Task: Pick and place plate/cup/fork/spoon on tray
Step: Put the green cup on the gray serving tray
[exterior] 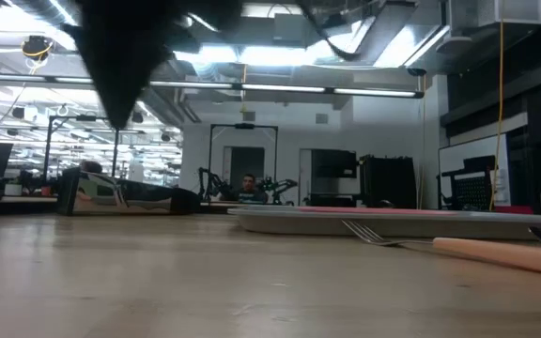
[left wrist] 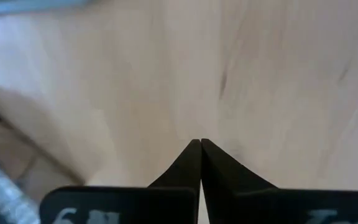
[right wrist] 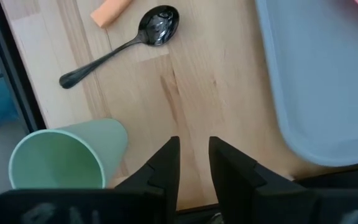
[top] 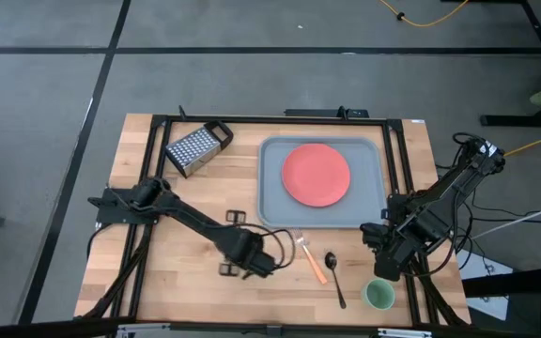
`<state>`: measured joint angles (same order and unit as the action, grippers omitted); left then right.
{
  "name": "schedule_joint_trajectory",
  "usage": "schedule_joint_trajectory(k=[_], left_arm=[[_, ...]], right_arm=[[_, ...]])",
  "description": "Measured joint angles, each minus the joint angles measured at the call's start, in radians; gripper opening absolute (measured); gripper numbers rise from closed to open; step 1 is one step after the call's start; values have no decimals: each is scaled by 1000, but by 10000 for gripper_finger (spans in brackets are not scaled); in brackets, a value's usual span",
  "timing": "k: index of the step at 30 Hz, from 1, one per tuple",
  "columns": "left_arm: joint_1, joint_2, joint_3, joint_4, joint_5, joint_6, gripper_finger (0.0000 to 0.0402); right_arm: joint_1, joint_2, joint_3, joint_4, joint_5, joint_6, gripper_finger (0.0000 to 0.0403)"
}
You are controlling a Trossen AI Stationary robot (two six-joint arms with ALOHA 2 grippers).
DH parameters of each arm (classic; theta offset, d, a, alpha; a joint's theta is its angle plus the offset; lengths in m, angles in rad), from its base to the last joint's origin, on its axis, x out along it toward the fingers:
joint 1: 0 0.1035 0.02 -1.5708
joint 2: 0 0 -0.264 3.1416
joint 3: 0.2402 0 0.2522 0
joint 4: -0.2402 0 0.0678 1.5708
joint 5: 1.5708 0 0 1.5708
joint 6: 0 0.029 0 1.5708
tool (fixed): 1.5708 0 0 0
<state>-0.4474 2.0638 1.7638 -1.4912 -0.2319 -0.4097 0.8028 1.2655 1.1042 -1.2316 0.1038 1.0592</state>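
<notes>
The coral-red plate [top: 316, 175] lies flat on the grey-blue tray [top: 270, 188] at the table's far middle. The fork [top: 310, 258], with an orange handle, lies on the wood near the tray's front edge; the low view shows its tines [exterior: 369, 232]. The dark spoon [top: 335, 277] lies beside it to the right, and the pale green cup [top: 379, 294] stands near the front right corner. My left gripper [top: 261, 263] is shut and empty [left wrist: 201, 143] over bare wood, left of the fork. My right gripper [top: 383, 253] is slightly open and empty [right wrist: 194, 146], between the cup [right wrist: 67, 155] and the tray [right wrist: 316, 81].
A metal box grater [top: 198, 147] lies at the far left of the table, left of the tray. Bare wood stretches along the left and front of the table. A black frame runs round the table's edges [top: 148, 188].
</notes>
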Motion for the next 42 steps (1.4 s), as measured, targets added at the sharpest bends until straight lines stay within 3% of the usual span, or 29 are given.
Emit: schedule_joint_trajectory(k=[4, 8, 12, 16, 23, 31, 38, 42], left_arm=[[-27, -201, -215, 124, -26, 92, 0], [-32, -502, -545, 387, -60, 7, 0], [-15, -790, -818, 613, -166, -21, 0], [37, -1034, -1030, 854, -235, 99, 0], [172, -1333, -1363, 1279, -173, 287, 0], [270, -1495, -1545, 1469, -87, 388, 0], [347, -1650, -1617, 1499, 52, 428, 0], [361, -1745, -1648, 1499, 77, 475, 0]], right_arm=[[0, 0, 0, 3, -8, 6, 90], [0, 0, 0, 11, -8, 6, 90], [0, 0, 0, 11, -10, 6, 90], [-7, 0, 0, 13, -11, 6, 90], [-40, 0, 10, 23, -102, 14, 90], [-42, 0, 27, 24, -143, 38, 90], [-42, 0, 27, 25, -142, 41, 90], [-42, 0, 27, 26, -108, 79, 90]])
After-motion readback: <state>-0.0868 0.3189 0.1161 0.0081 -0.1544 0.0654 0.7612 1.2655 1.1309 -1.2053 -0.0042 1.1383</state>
